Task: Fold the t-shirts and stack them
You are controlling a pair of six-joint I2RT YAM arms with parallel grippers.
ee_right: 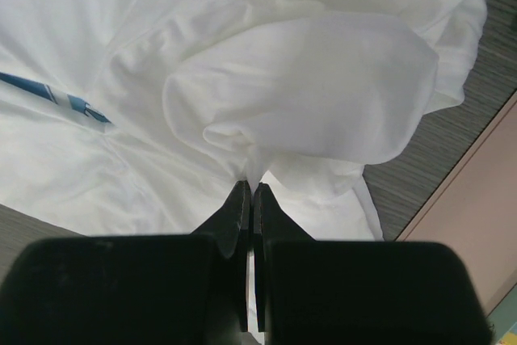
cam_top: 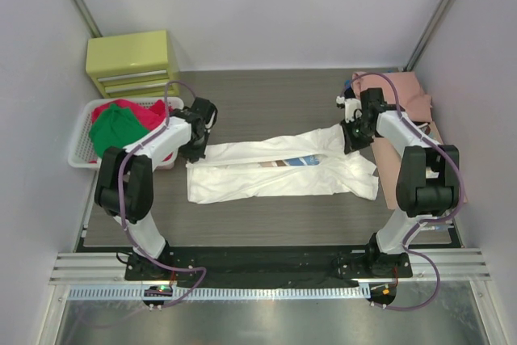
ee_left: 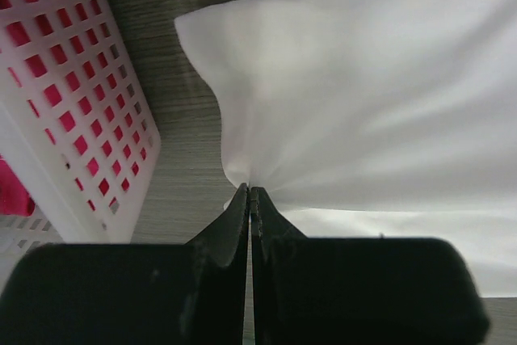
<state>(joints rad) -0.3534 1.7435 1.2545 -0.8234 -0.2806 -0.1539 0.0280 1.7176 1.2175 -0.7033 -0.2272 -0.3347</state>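
A white t-shirt (cam_top: 275, 169) lies stretched across the middle of the table, a bit of blue and brown print (cam_top: 295, 161) showing in its fold. My left gripper (cam_top: 196, 148) is shut on the shirt's left edge (ee_left: 242, 174), lifting it slightly. Over on the other side, my right gripper (cam_top: 353, 140) is shut on a bunched fold of the same shirt (ee_right: 257, 169). A blue stripe of print (ee_right: 60, 100) shows in the right wrist view. Red (cam_top: 133, 111) and green (cam_top: 117, 131) t-shirts sit in the white basket (cam_top: 81, 151). A salmon-pink t-shirt (cam_top: 408, 98) lies at the far right.
The white slotted basket (ee_left: 73, 119) stands close to the left of my left gripper. A yellow-green drawer box (cam_top: 133, 62) sits at the back left. Grey walls close in both sides. A metal rail (cam_top: 258, 268) runs along the near edge.
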